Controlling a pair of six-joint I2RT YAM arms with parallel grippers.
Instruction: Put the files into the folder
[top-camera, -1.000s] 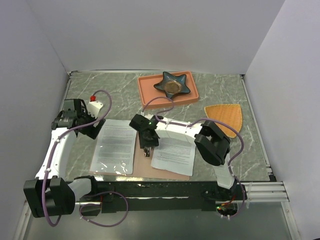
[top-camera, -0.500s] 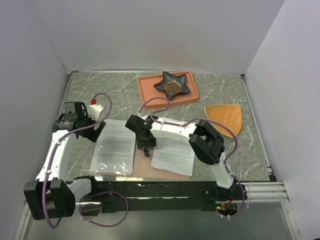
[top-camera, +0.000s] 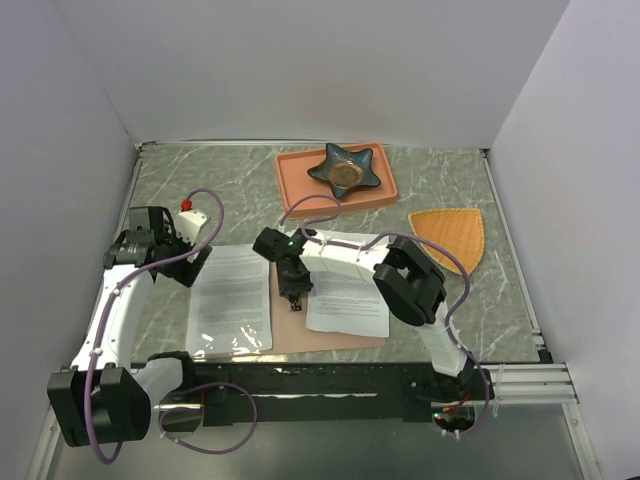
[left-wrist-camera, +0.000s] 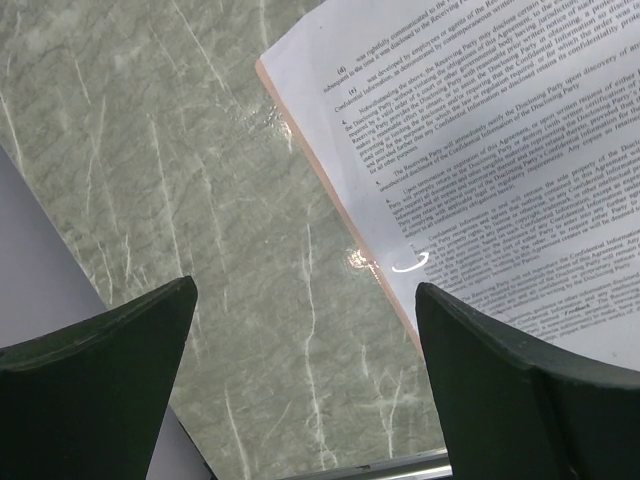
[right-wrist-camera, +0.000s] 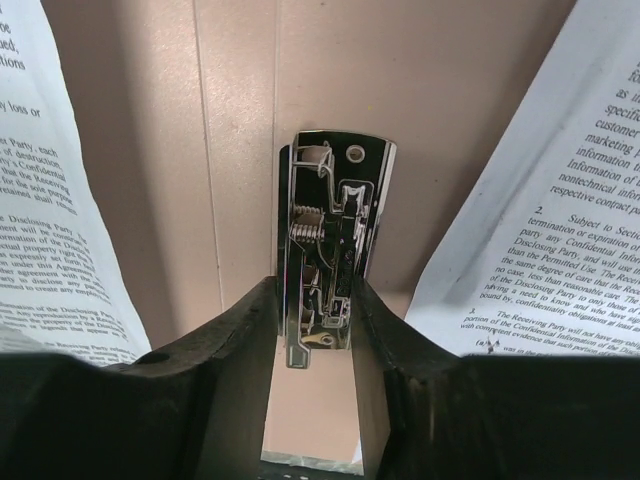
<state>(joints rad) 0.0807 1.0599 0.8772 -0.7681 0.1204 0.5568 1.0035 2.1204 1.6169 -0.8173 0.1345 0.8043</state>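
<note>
Presently we find the folder (top-camera: 288, 328) lying open and flat on the tabletop (top-camera: 200, 180) in the lower centre of the overhead view. The files (top-camera: 230, 298) rest on it as two sheets, one on each leaf, either side of the spine. Neither sheet lies under the metal clip (right-wrist-camera: 335, 210), and the folder is not closed; we judge the placing largely done, with securing and closing outstanding. The right fingers (right-wrist-camera: 230, 340) stand narrowed about the clip, one on each flank and seemingly touching it, so we take them to be pinching it. The left fingers (left-wrist-camera: 100, 340) are spread wide and hold nothing, hovering above bare tabletop just beside the folder's left edge.
</note>
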